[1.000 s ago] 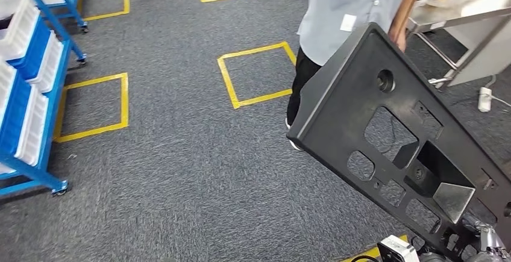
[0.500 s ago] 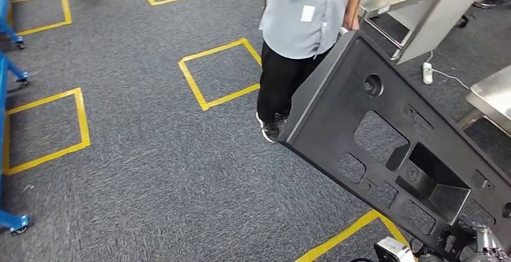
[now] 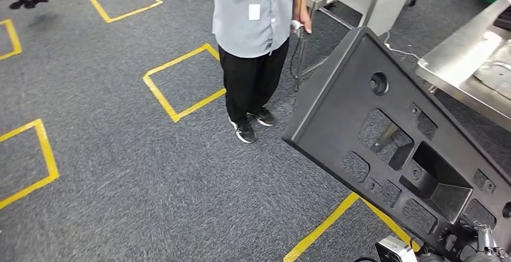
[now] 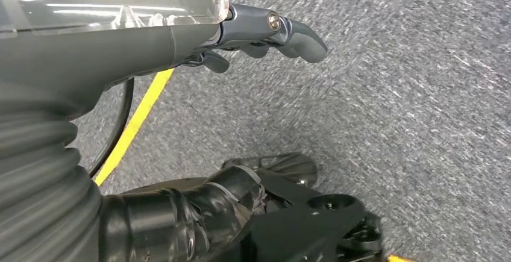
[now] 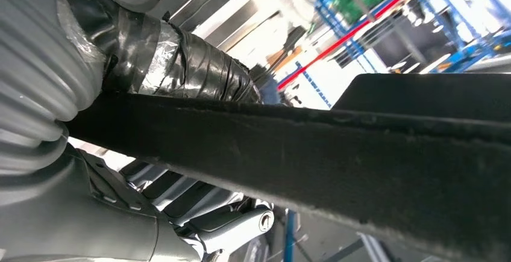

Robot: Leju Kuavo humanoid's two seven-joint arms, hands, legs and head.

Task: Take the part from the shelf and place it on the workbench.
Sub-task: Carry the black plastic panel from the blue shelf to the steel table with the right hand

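Now the right robot hand (image 5: 181,214) grips one black part (image 3: 385,135); left robot hand (image 4: 265,33) empty, fingers apart.

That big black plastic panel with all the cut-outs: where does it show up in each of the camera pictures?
Head view: the black panel fills the lower right, tilted, its lower end at the right robot hand.
Left wrist view: the panel is not in it; the left robot hand hangs over grey carpet.
Right wrist view: the panel's edge runs across the picture, gripped by the right robot hand.
Shared landmark: the steel workbench.
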